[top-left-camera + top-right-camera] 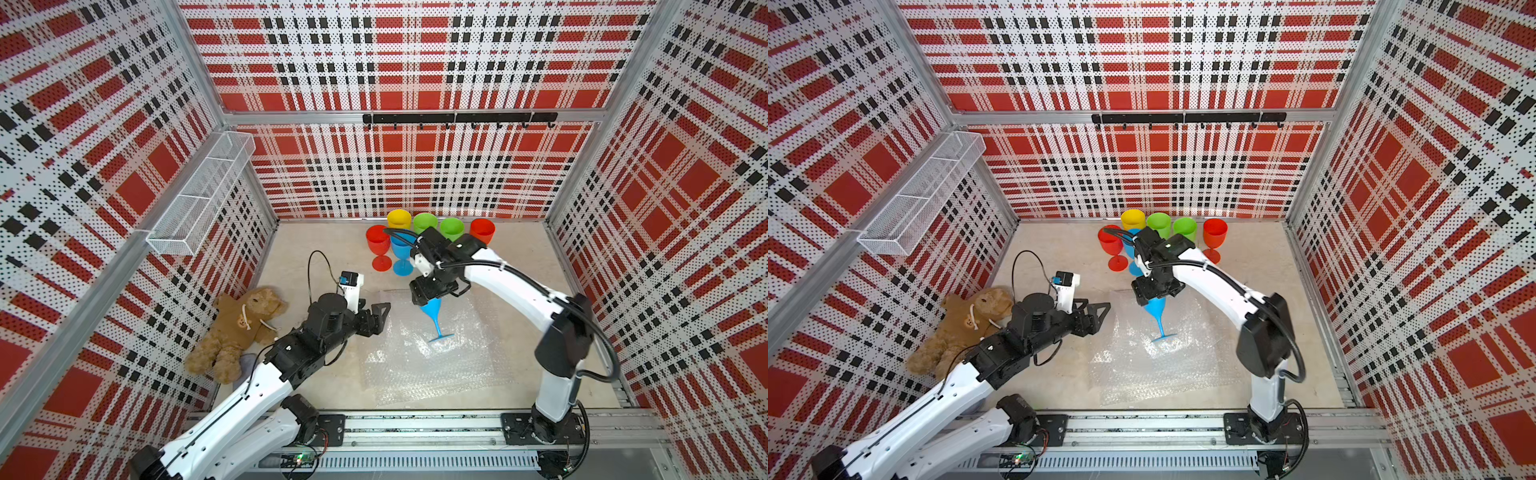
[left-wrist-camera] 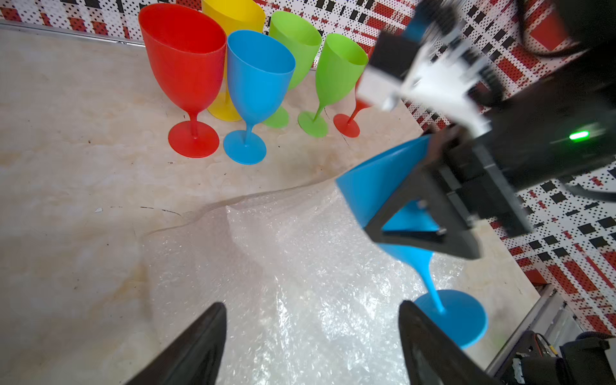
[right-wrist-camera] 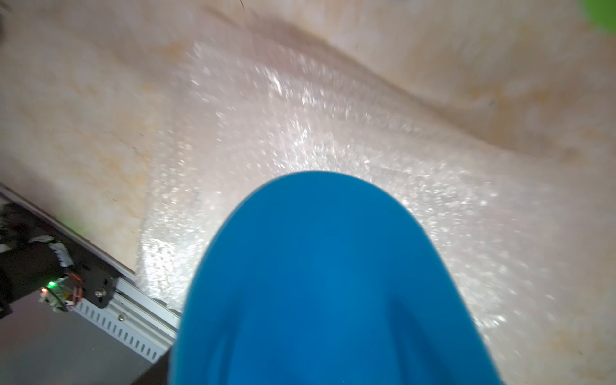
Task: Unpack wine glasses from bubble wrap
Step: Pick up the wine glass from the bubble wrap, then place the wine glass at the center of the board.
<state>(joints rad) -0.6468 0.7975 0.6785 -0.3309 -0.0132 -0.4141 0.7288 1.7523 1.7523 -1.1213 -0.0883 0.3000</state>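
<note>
Blue wine glass (image 1: 433, 311) aslant: bowl in right claw (image 1: 430, 296), foot downward

Red, white and black plaid walls (image 1: 415, 62) are surrounding a beige marbled counter (image 1: 532, 241). A white wire basket (image 1: 203, 195) is hanging on the left, a black hook rail (image 1: 457, 118) far.

Seven wine glasses (image 1: 432, 309), one teddy bear (image 1: 237, 328)

Just behind the bubble wrap (image 1: 432, 370): group of goblets (image 1: 424, 222), upright, close together in two rows. Over the bubble wrap: single goblet (image 1: 432, 309), tilted, foot lowest. Left of the bubble wrap: teddy bear (image 1: 237, 328), lying partly on a cloth (image 1: 248, 360).
</note>
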